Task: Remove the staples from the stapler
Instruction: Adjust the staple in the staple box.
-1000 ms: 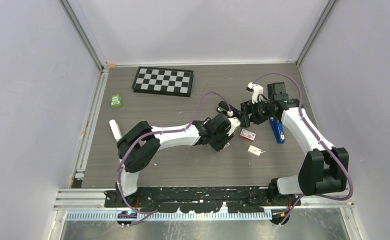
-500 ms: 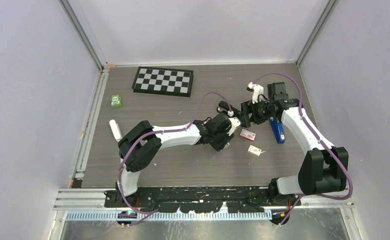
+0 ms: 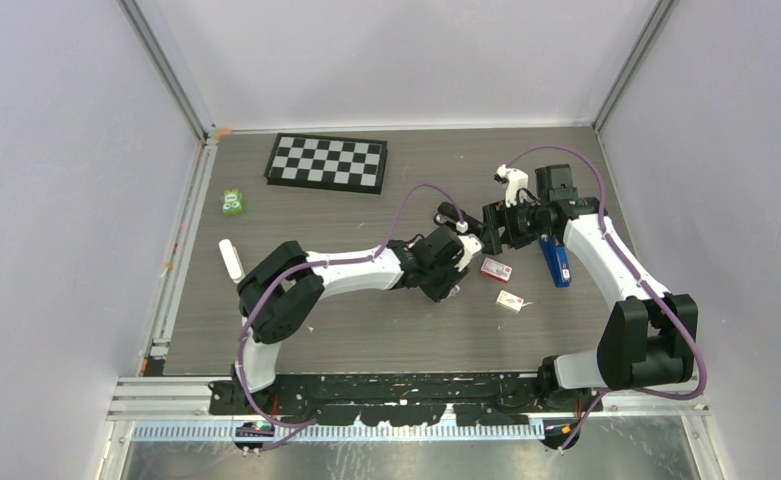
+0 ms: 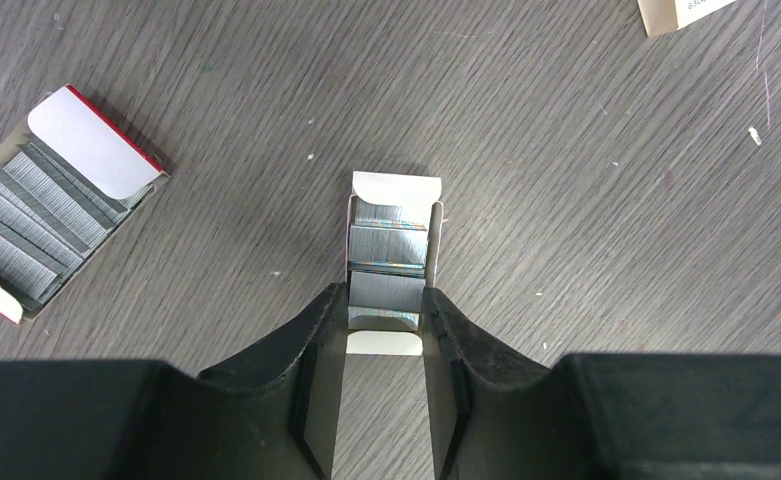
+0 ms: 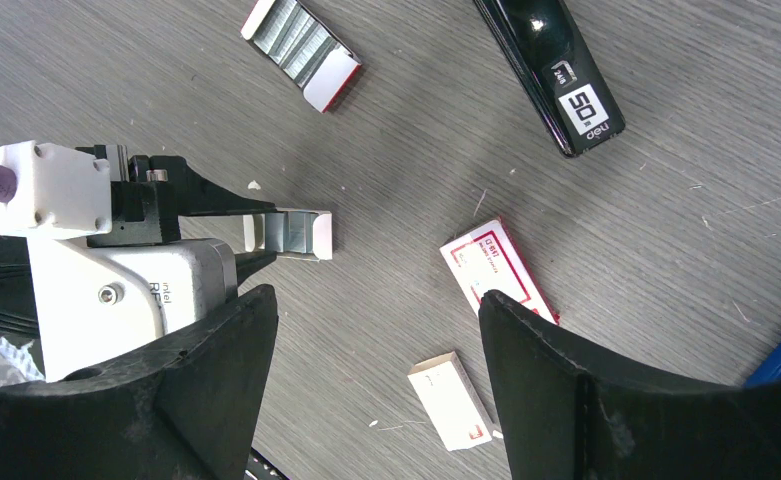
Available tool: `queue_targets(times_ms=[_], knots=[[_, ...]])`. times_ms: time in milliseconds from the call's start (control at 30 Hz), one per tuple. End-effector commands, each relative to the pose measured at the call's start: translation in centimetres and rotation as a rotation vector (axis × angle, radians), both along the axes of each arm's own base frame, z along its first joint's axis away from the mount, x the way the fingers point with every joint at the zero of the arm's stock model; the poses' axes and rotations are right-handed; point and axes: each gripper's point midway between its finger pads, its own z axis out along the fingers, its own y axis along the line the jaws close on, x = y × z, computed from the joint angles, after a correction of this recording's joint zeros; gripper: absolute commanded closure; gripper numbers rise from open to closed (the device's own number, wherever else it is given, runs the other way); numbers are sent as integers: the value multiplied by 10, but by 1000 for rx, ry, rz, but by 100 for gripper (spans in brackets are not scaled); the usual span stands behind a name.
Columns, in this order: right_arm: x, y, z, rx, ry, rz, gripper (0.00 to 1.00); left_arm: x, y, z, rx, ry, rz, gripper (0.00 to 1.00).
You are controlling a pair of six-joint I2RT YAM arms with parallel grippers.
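Grey table [image 4: 586, 220]: left gripper [image 4: 384, 296] pinches the staple tray [image 4: 396, 187] by its sides; right gripper [image 5: 371, 310] gapes, empty. Its strips [image 4: 388, 245] look light, brittle; hold the card walls.

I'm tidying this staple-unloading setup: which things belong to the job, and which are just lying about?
Job: black stapler; white cardboard tray of staples; open red-and-white staple box.
Lying about: black-and-white checkerboard; small green object; white stick.
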Motion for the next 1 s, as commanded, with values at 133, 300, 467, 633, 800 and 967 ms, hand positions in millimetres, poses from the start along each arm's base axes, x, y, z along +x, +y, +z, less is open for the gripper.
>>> queue_targets(times_ms=[133, 300, 467, 633, 800, 967], knots=[[-7, 23, 20, 101, -3, 74, 21, 9, -20, 13, -46, -40, -5, 69], [-7, 24, 20, 103, -1, 74, 21, 9, -21, 18, -55, -46, -8, 72], [-7, 24, 21, 102, -3, 75, 21, 9, -23, 28, -84, -60, -6, 75], [-7, 24, 21, 103, -3, 76, 21, 9, -24, 33, -99, -67, -4, 76], [-7, 23, 21, 104, -4, 75, 21, 9, -24, 37, -112, -72, -2, 76], [-7, 23, 21, 102, -3, 74, 21, 9, -24, 42, -128, -80, 0, 76]])
